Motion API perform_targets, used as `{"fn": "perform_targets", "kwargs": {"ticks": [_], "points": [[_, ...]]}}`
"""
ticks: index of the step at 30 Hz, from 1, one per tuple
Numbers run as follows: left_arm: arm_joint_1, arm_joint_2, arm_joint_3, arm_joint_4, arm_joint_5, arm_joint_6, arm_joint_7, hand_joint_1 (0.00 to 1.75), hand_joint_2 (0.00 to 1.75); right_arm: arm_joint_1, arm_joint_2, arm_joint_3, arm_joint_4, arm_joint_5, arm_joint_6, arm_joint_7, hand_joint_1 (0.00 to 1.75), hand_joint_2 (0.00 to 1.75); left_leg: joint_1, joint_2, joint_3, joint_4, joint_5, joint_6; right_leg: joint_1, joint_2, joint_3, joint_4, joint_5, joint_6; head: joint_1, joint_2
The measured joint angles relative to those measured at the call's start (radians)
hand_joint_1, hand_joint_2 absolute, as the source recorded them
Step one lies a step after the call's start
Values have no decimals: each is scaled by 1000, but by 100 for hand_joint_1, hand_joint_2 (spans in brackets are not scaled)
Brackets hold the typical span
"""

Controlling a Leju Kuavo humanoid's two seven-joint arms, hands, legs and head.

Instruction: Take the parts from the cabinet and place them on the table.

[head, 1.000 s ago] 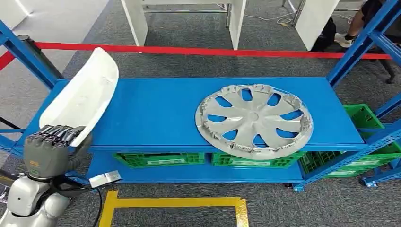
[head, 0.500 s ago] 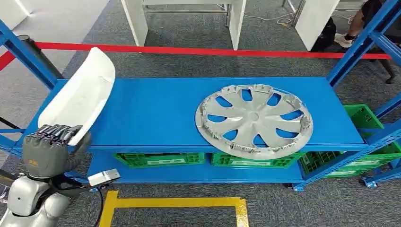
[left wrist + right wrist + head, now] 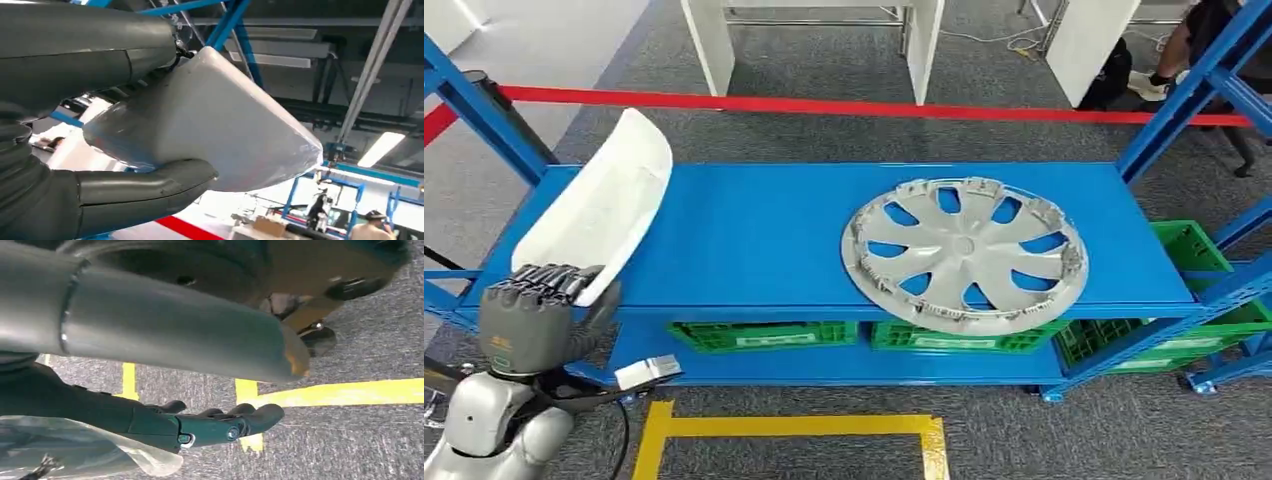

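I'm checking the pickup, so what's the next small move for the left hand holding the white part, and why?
Probably lift a little and draw back. The left hand grips the white part at its lower end, and the part slants over the blue shelf at its left end, so it should clear the edge first.

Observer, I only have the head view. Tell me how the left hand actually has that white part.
Observer: In the left wrist view, the left hand clamps the white curved panel with the thumb on one face and the fingers on the other.
Operator: Report the right hand.
Observer: The right hand hangs over grey carpet with yellow floor tape, holding nothing.
Operator: Give me its fingers.
Observer: They lie nearly straight, only slightly curled.
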Motion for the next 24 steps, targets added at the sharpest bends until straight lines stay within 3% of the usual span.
{"fn": "perform_targets", "kwargs": {"ticks": [1,3,4,5,8,9,10,12,13,14,15,16,17,18,19,20,21,24], "points": [[0,1,-4,1,-3,0,3,175,175,1,0,0,0,-1,0,0,0,0,1,0,-1,3,0,-1,-2,-1,12,-25,33,2,0,0],[0,3,-10,3,-4,0,6,175,175,0,0,0,0,-2,0,-1,0,0,6,-1,-3,12,-3,-9,-10,-4,87,-182,127,6,0,0],[0,4,-12,4,-4,0,8,175,175,-1,0,0,0,-2,1,-2,0,0,6,-1,-6,20,-7,-18,-13,-7,125,-266,144,10,1,0],[0,7,-12,4,-4,0,8,175,175,-2,6,0,0,-2,3,-2,0,0,2,-3,-16,27,-6,-28,-5,-4,143,-272,137,6,4,0],[0,13,-14,5,-5,1,9,175,175,-2,6,1,1,-3,3,-3,0,0,3,-3,-24,33,7,-49,-3,2,127,-270,137,-14,3,0],[1,16,-16,5,-5,1,10,175,175,0,7,1,1,-5,3,-3,0,0,3,-4,-26,34,9,-53,-6,1,121,-274,145,-26,3,0],[2,19,-17,5,-6,1,12,175,175,-2,8,1,1,-5,3,-3,0,0,6,-4,-34,42,-9,-57,-9,-4,119,-276,152,-39,3,0],[1,24,-18,6,-7,1,15,175,175,-3,8,1,2,-7,3,-3,0,0,8,-3,-71,145,-107,-67,-7,-5,95,-276,166,-57,-9,0],[2,25,-19,7,-7,1,17,175,175,-3,8,1,2,-7,3,-3,0,0,8,-3,-94,227,-156,-70,-5,-7,84,-275,173,-57,-8,0],[3,26,-21,9,-8,1,19,175,175,-3,8,1,2,-7,6,-3,0,0,8,-3,-110,293,-188,-71,-2,-8,74,-275,180,-59,-10,0],[3,27,-22,12,-10,1,23,175,175,-3,8,1,3,-8,6,-3,0,0,7,-3,-110,329,-191,-70,1,-9,65,-275,188,-60,-9,0],[4,29,-24,14,-11,1,25,175,175,-3,8,1,3,-8,8,-3,0,0,7,-3,-93,321,-169,-67,3,-10,55,-274,196,-60,-9,0],[4,30,-25,16,-13,1,27,175,175,-3,8,1,3,-8,8,-3,0,0,7,-3,-62,278,-131,-62,6,-10,46,-274,202,-60,-9,0],[4,32,-27,16,-13,1,28,175,175,-3,9,2,3,-8,9,-3,0,0,5,-3,-5,189,-87,-53,8,-10,37,-273,211,-58,-9,0],[4,35,-28,16,-13,1,30,175,175,-3,10,2,3,-8,9,-3,0,0,3,-3,52,98,-64,-45,9,-10,32,-273,218,-57,-8,0],[2,40,-29,16,-13,1,32,175,175,-3,11,3,3,-8,9,-4,0,0,-2,-3,93,23,-92,-36,11,-9,27,-273,225,-52,-7,0],[3,42,-29,16,-12,2,32,175,175,-4,13,4,3,-7,9,-4,0,0,-4,-3,109,-13,-94,-36,12,-10,23,-273,233,-46,-8,0],[6,52,-29,16,-7,2,36,175,175,-1,15,8,3,-7,9,-4,0,0,-12,-3,92,-10,-75,-28,6,-11,22,-284,260,-24,-7,0]]}}
